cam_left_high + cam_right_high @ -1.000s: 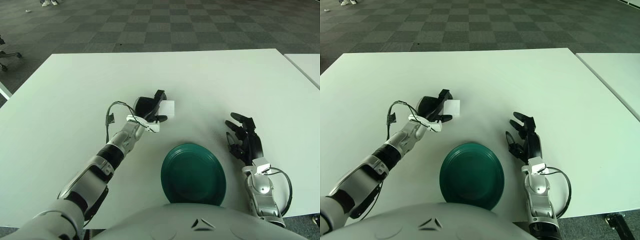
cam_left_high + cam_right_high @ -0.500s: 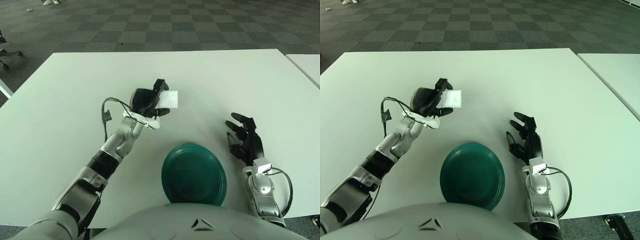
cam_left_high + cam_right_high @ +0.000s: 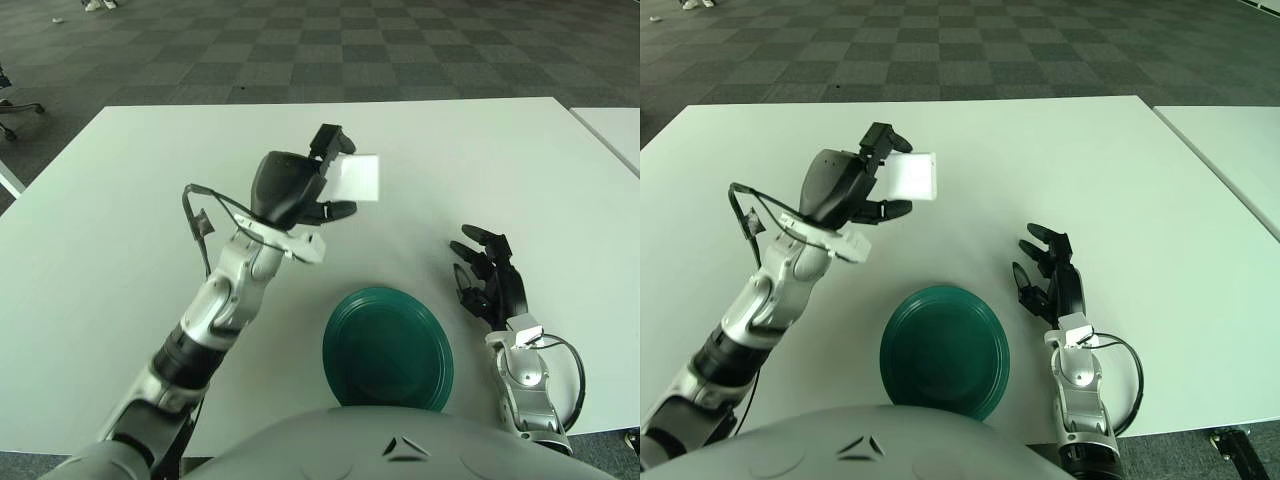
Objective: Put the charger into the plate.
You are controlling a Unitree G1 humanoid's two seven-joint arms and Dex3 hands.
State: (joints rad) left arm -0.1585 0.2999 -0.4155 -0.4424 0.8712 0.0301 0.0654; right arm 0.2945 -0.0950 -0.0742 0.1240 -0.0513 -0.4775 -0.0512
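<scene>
Charger (image 3: 356, 177) gripped in left hand (image 3: 296, 190), held above table (image 3: 120, 200), beyond green plate (image 3: 387, 347). Pickup done; carry and drop into plate remain. Right hand (image 3: 487, 277) idle right of plate, fingers spread.

Both views originate from a head-mounted stereo pair, looking forward and down over the robot's chest. Each covers the white table (image 3: 120, 200), the green plate (image 3: 388, 348) near the bottom edge, and checkered floor beyond. The right eye view shows the same scene shifted leftward.
</scene>
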